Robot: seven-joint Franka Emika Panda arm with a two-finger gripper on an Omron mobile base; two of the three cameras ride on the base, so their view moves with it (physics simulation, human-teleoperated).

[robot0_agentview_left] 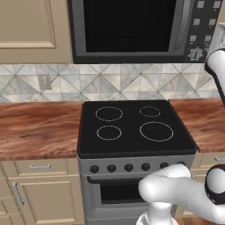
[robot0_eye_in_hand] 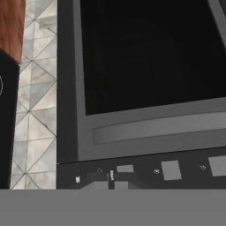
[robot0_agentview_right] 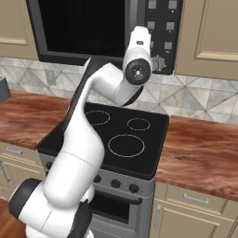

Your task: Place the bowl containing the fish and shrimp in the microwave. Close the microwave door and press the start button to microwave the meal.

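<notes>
Nearest, beige lower cabinets (robot0_agentview_left: 44, 193) with bar handles, and a grey oven front (robot0_agentview_left: 127, 184) with a row of dark knobs. Above it, a black-topped stove (robot0_agentview_left: 134, 125) with four white ring burners, nothing on it. To either side, reddish wood-grain counter (robot0_agentview_left: 37, 127), reaching back to a grey and cream diamond-tiled backsplash (robot0_agentview_left: 132, 85) with a wall outlet (robot0_agentview_left: 44, 81) on its left part. Beige upper cabinets (robot0_agentview_left: 30, 28) at both sides.

Mounted over the stove, the microwave (robot0_agentview_left: 140, 30), its door (robot0_agentview_left: 129, 26) shut flush, dark glass window revealing nothing inside. Black side panel (robot0_agentview_right: 162, 37) at the right, with grey square buttons and a round dial near the bottom. In the hand view, rolled sideways, the door's long bar handle (robot0_eye_in_hand: 159, 126) running across the frame, and the button panel (robot0_eye_in_hand: 145, 170) below it, very close.

White arm (robot0_agentview_right: 79, 153) rising from the base, bent over the stove, forearm reaching up and back, wrist (robot0_agentview_right: 138, 65) level with the lower panel, hand pointed at the panel. Claw hard against the panel; fingers hidden, so open or shut cannot be told.
</notes>
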